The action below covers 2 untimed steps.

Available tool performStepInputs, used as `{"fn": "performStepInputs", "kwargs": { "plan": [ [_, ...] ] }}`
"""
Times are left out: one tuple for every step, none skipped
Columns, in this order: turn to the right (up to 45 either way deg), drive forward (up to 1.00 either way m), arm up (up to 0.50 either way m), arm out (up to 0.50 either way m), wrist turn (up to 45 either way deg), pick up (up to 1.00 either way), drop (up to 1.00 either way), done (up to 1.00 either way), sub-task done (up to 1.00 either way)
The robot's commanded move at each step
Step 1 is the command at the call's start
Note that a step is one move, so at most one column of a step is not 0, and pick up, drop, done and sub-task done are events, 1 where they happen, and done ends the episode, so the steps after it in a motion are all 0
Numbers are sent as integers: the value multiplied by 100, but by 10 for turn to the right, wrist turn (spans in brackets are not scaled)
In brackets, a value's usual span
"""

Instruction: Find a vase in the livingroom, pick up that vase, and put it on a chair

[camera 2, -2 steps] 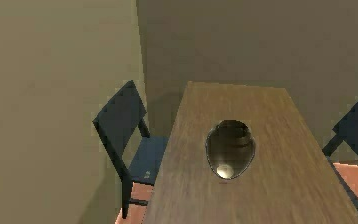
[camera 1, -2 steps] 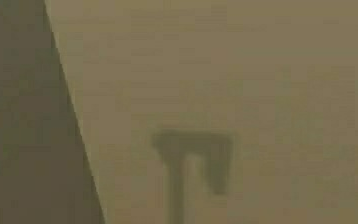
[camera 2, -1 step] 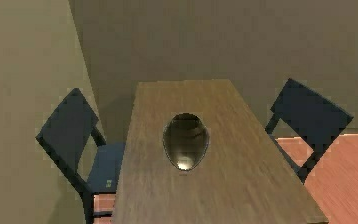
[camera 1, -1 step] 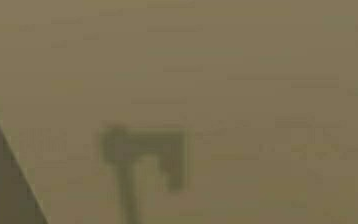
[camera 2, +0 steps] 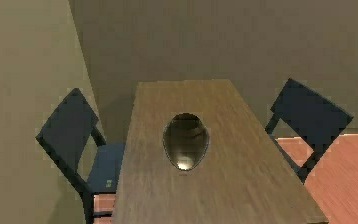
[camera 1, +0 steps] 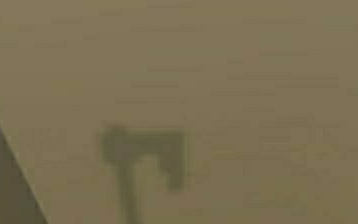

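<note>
Dark glossy vase (camera 2: 186, 142) stands mid-frame in the arm side view, at the centre of the wooden counter (camera 2: 242, 185). One dark chair (camera 2: 72, 135) sits at left and another chair (camera 2: 309, 115) at upper right, both close against the counter's edges. We cannot tell the gripper's state.

Risks, as we judge them:
- The vase is rounded and well in from every edge, so a long reach could nudge it over.
- The chair seats are partly tucked under, so a vase set near a seat's rim could slip off.
- A bare wall (camera 1: 237, 80) lies ahead in the forward view, so driving on risks a bump.
</note>
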Motion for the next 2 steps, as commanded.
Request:
{"fn": "performStepInputs", "kwargs": {
  "plan": [
    [0,0,38,0,0,0,0,0,0],
    [0,0,0,26,0,0,0,0,0]
  ]
}}
